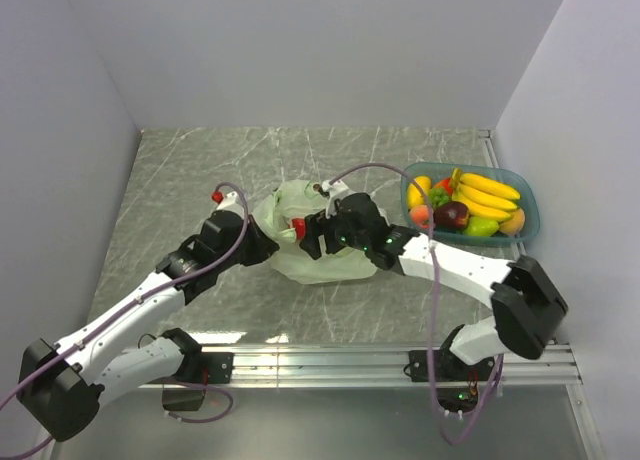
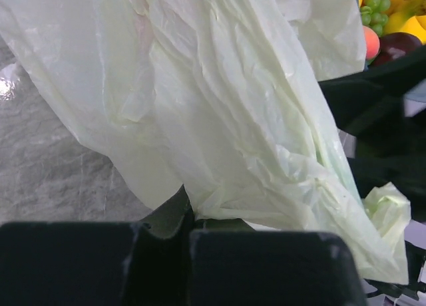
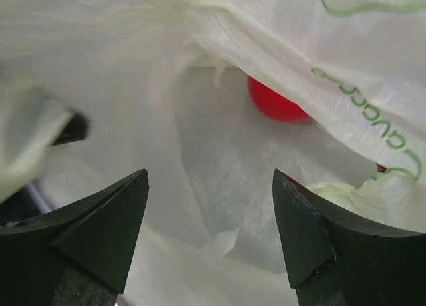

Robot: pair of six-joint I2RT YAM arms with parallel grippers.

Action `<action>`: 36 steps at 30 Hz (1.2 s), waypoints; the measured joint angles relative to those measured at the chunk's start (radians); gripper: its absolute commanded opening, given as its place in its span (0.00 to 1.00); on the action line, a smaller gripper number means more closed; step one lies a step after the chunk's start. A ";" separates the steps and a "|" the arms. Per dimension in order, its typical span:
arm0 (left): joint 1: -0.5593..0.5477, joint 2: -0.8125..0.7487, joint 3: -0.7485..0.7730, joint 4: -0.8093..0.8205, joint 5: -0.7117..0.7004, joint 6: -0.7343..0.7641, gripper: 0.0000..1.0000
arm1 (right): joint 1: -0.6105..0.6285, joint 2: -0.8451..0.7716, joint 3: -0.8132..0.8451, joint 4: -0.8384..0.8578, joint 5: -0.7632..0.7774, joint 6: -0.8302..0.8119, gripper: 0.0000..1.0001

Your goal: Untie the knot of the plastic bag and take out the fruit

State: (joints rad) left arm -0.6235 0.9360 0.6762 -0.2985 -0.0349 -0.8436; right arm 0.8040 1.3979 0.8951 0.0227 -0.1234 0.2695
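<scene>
From the near edge of the worktop point(image 1: 190, 170) both arms reach inward to the plastic bag point(image 1: 295, 198), which lies crumpled about midway between the left and right edges, roughly halfway from the near edge to the far one.

The left gripper point(image 2: 190, 219) comes at the bag's left side. Its jaws are clenched together with a fold of the pale green film pinched between them, and the film rises from the pinch in a stretched sheet, so it seems to be holding the bag up and open.

The right gripper point(image 3: 210, 176) is at the bag's mouth from the right. Its jaws are spread wide and grasp nothing. Between them its wrist camera looks straight into the bag, where a red apple point(image 3: 274, 105) lies deeper in, partly under a fold printed with green lettering.

No tied knot shows in any view, and the open mouth suggests that the untying is done.

Farther off, against the right edge toward the far right corner, the blue tray point(image 1: 534, 212) holds the bananas point(image 1: 488, 193), a dark purple fruit point(image 1: 452, 216) and the grapes point(image 2: 375, 1) among other pieces.

By my reading most of the fruit is out. The apple is left to take out, and whether anything else lies under the folds I cannot tell.
</scene>
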 measured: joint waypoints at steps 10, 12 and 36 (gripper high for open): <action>0.000 0.059 0.091 -0.039 -0.007 -0.012 0.01 | -0.004 0.276 0.144 0.037 0.137 0.022 0.99; 0.000 0.076 0.119 -0.045 -0.007 -0.012 0.01 | -0.005 0.311 0.178 0.039 0.176 0.028 1.00; 0.000 0.106 0.132 -0.075 0.020 -0.020 0.01 | -0.026 0.623 0.374 0.152 0.250 0.058 0.08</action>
State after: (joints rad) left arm -0.6235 1.0416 0.8085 -0.3733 -0.0151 -0.8635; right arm 0.7780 2.0212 1.2690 0.1749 0.1268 0.3275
